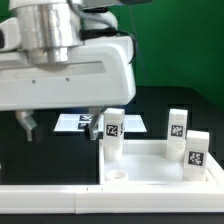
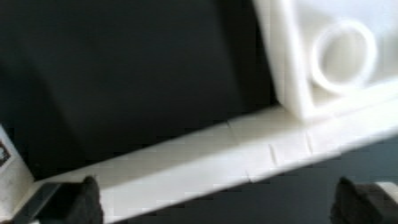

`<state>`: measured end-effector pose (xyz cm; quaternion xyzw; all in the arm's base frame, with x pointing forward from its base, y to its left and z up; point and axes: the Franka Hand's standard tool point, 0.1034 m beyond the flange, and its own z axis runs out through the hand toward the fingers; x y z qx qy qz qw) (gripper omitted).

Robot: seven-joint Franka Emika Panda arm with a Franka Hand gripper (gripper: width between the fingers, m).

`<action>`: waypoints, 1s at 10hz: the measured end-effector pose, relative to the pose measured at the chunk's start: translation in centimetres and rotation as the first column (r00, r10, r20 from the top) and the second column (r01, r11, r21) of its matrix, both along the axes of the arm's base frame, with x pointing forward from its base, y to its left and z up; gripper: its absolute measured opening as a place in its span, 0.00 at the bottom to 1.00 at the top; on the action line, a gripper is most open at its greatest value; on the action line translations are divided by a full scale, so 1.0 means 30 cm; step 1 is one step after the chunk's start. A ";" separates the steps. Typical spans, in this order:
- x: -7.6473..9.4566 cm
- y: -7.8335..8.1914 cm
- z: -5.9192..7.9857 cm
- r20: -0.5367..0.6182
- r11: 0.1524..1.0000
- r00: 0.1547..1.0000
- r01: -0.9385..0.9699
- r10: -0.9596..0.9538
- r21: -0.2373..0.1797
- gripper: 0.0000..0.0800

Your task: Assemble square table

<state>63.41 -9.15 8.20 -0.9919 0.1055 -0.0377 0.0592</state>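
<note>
We are looking past the bulky white arm (image 1: 65, 75), which is filling the upper left of the exterior frame and blocking much of the scene behind it. Its gripper (image 1: 62, 124) is hanging with jaws spread wide and nothing between them; one dark fingertip (image 1: 27, 125) is showing at centre left, the other (image 1: 97, 122) near the middle, both well above the black table (image 1: 40, 155).

The square table slab (image 1: 160, 165) is lying at lower right, its far-right edge cut off by the frame. Three legs are standing upright on it: one (image 1: 113, 133) near the slab's left corner, one (image 1: 178, 131) further back, one (image 1: 196, 155) at the right edge. A round corner hole (image 1: 117, 176) is showing at the slab's near left. The marker board (image 1: 78, 122) is peeking out behind the fingers, partly covered by a finger and a leg. A long white rail (image 1: 50, 198) is running across the bottom of the frame.

In the blurred wrist view we are seeing a rimmed corner of the slab (image 2: 302, 80) with its hole (image 2: 347, 55), cropped by the frame's right edge, the rail (image 2: 214, 150) crossing diagonally, and two dark fingertips (image 2: 63, 200) at the bottom corners. A sliver of tag at the left edge is too cut off to identify
</note>
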 end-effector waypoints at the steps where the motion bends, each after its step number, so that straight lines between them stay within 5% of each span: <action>1: 0.000 -0.037 -0.018 0.007 0.994 0.994 -0.110 0.110 -0.020 0.81; 5: -0.009 -0.059 -0.034 0.007 0.983 0.983 -0.181 0.181 -0.033 0.81; 10: -0.047 -0.221 -0.163 -0.019 0.982 0.986 -0.168 0.167 -0.082 0.81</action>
